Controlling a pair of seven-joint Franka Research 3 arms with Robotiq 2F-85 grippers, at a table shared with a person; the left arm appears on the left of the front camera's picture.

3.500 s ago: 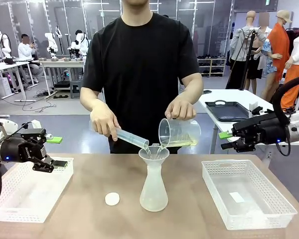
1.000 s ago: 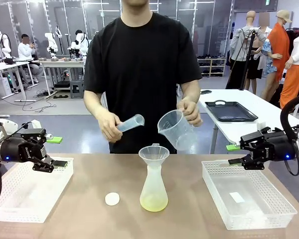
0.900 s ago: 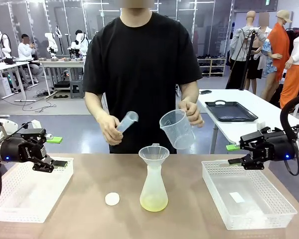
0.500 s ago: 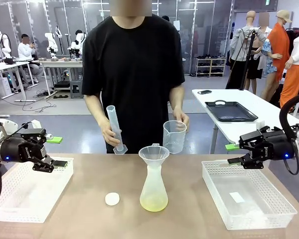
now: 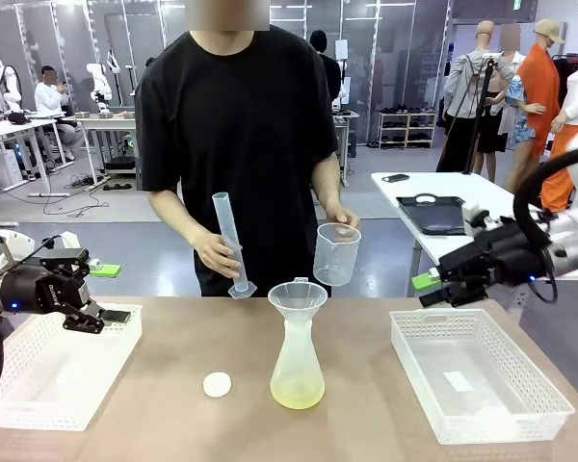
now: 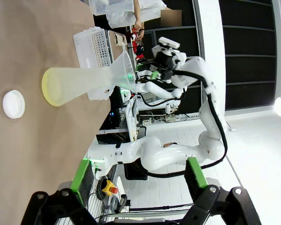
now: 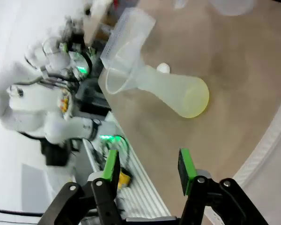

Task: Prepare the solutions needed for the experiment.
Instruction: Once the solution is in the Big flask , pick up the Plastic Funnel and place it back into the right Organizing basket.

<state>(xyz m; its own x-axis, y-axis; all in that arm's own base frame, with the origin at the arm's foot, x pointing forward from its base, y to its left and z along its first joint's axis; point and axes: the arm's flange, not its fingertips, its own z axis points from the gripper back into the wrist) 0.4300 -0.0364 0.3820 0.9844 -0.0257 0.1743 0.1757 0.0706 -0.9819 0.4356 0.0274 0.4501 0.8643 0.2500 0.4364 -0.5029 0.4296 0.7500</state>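
At the far left, the left arm's black two-finger gripper with green pads point(image 5: 111, 293) hovers over the far rim of a white perforated plastic basket point(image 5: 39, 385). Its jaws are spread wide with nothing between them, and its fingers point inward across the table. A small white round cap point(image 5: 217, 385) lies flat on the brown tabletop point(image 5: 366, 428), between that basket and the middle.

Behind the table, the person's hand point(image 5: 212, 256) holds a tall clear plastic measuring cylinder point(image 5: 229, 241) nearly upright, its foot just above the table's far edge.

At the centre stands a translucent plastic conical flask point(image 5: 297, 351), upright, with a clear plastic funnel point(image 5: 299, 296) seated in its neck. The solutions point(image 5: 297, 393) lie as a shallow pale yellow-green layer in its base. The person's other hand point(image 5: 339, 219) holds a clear plastic beaker point(image 5: 335, 256) just right of the funnel and clear of it; it looks empty.

The right arm's matching gripper point(image 5: 430, 289) hangs in the air between the beaker and a second white perforated basket point(image 5: 482, 423). Its jaws are parted and empty, and its fingers point towards the flask.

The flask's long axis is vertical and it sits between the two grippers, lower than both. In each wrist view it lies ahead of the fingers. The right gripper looks the nearer, so a reach from that side would likely be shorter, coming in sideways at the neck below the funnel.
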